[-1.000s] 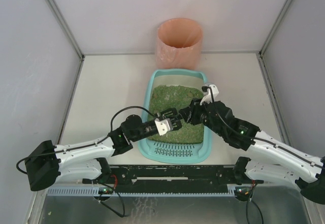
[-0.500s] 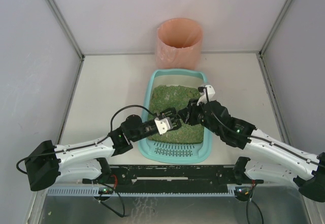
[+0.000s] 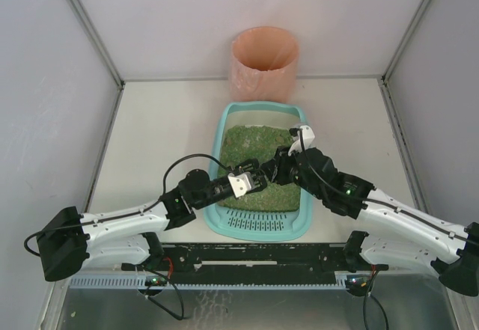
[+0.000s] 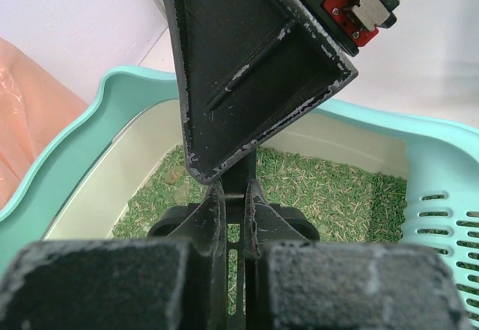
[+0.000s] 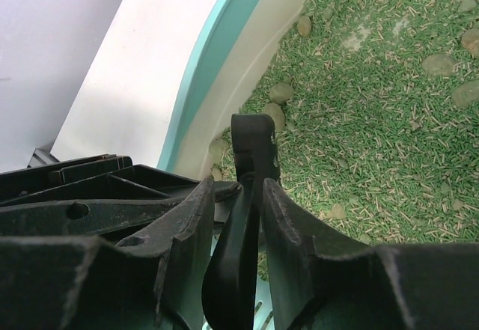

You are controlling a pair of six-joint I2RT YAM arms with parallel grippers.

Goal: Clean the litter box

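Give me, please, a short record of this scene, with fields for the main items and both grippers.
litter box: teal tray, slotted grate at the near end
granules: green, covering the tray floor, with pale lumps among them
bin: pink-orange, round, beyond the tray's far end
scoop: black, over the granules, between both grippers
left gripper: shut on the scoop
right gripper: closed around the scoop's handle

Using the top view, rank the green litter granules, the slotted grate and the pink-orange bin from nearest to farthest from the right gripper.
1. green litter granules: directly beneath the right gripper, in the middle of the tray.
2. slotted grate: at the near end of the litter box, toward the arm bases.
3. pink-orange bin: beyond the far end, by the back wall.
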